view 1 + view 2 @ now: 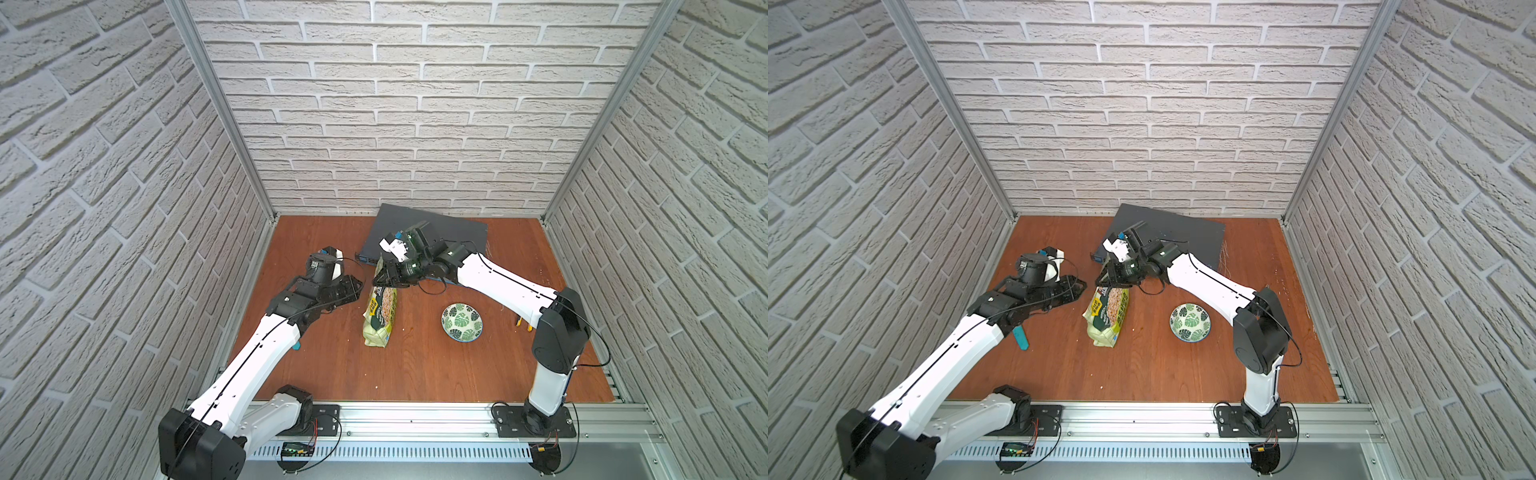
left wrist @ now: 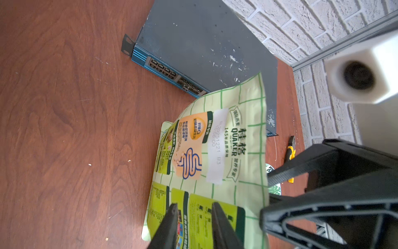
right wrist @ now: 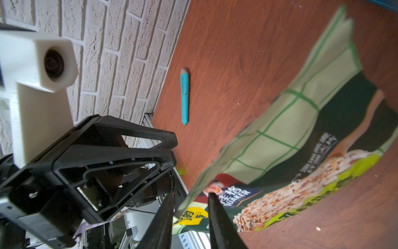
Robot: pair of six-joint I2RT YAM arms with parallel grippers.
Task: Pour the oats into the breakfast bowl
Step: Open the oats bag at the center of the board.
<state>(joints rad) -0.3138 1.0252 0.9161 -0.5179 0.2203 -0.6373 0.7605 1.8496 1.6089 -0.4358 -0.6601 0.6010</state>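
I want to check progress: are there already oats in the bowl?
No, in both top views the bowl shows only its green leaf pattern, with no flakes inside.

The left hand (image 2: 193, 207) shows two dark fingers held narrowly apart, with the back of the light green plastic pouch (image 2: 226, 151), grid-printed with an orange panel, bowing up just ahead of them; contact can't be judged. Beside it, the right hand (image 2: 267, 195) has a black finger meeting the pouch's edge. Beyond the pouch, a flat dark grey metal box with a blue ported front (image 2: 204, 43) lies on the reddish-brown wooden counter (image 2: 64, 107). Past that edge peek a sliver of leaf-patterned white bowl (image 2: 275, 189) and a yellow-and-black utility knife (image 2: 289, 153).
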